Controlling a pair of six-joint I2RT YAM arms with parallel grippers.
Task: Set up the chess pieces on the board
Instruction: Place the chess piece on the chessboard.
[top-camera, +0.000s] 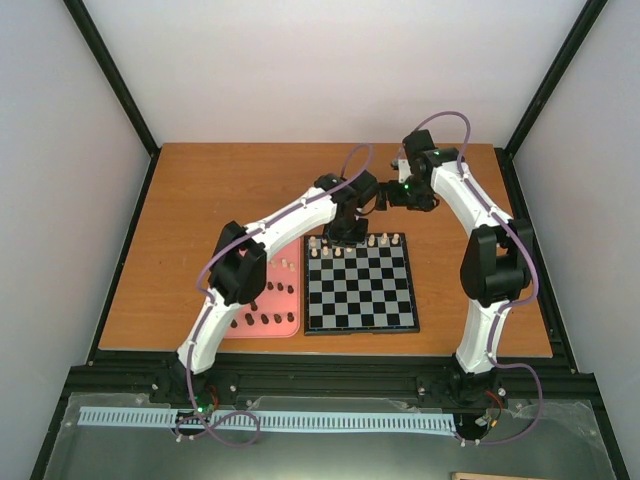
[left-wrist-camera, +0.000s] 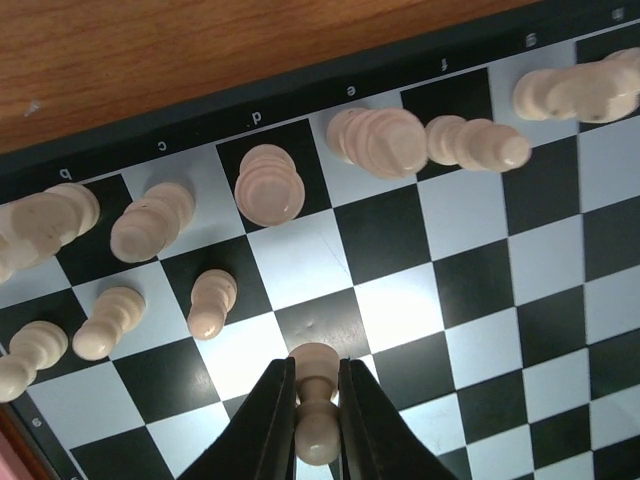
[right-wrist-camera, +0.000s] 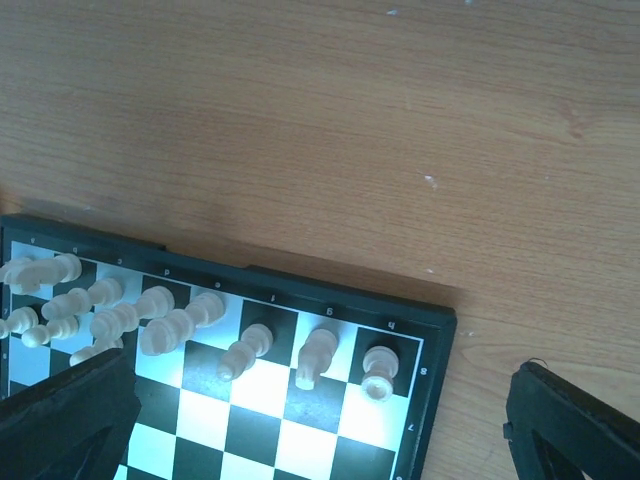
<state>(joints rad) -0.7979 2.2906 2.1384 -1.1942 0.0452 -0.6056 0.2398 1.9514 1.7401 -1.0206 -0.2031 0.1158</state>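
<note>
The board (top-camera: 362, 300) lies at the table's front middle, black and light grey squares. Cream pieces stand along its far row (top-camera: 386, 240). My left gripper (left-wrist-camera: 316, 400) is shut on a cream pawn (left-wrist-camera: 316, 395) and holds it upright over the second row, near the d file; in the top view it hangs over the board's far edge (top-camera: 346, 234). Three cream pawns (left-wrist-camera: 211, 303) stand to its left. My right gripper (top-camera: 372, 197) hovers open beyond the board's far edge, empty. Its view shows the far right corner with cream pieces (right-wrist-camera: 320, 355). Dark brown pieces (top-camera: 268, 320) lie in the pink tray.
The pink tray (top-camera: 290, 330) lies just left of the board, with a few cream pieces (top-camera: 284, 265) at its far end. Bare wooden table lies beyond the board and to both sides. A black frame rail runs along the table's near edge.
</note>
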